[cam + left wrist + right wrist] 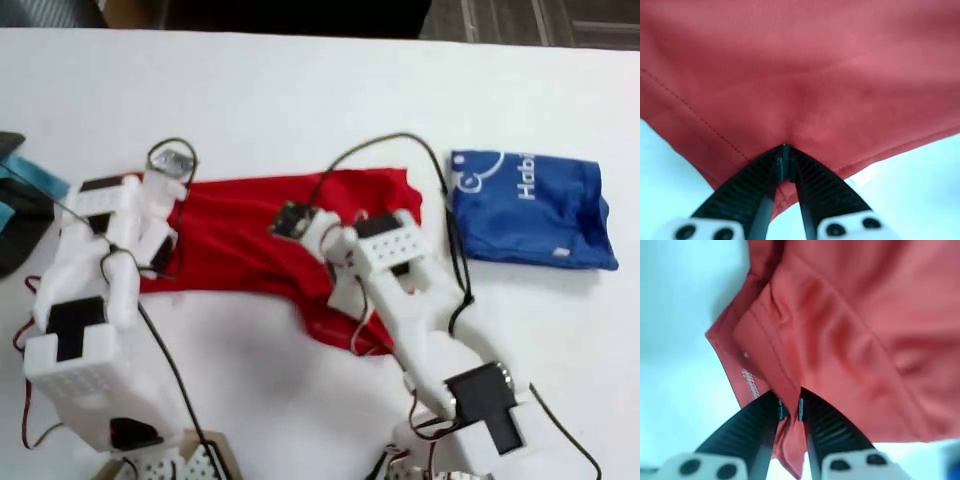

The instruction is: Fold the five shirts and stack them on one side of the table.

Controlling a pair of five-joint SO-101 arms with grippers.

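White printed arms (90,300), black servos (75,328), black cables (398,135); ribbed black tool fingers (825,185).

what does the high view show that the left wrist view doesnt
High view adds the folded blue shirt lying beside the red shirt, not touching it. Left wrist view adds the left gripper shut on a pinch of red cloth, and a stitched hem. Both share the red shirt and white table.

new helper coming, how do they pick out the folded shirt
On the white table, find the red shirt spread across the middle. Beside it, at the high view's right, lies the blue shirt. It alone is folded into a rectangle, with white print on it.
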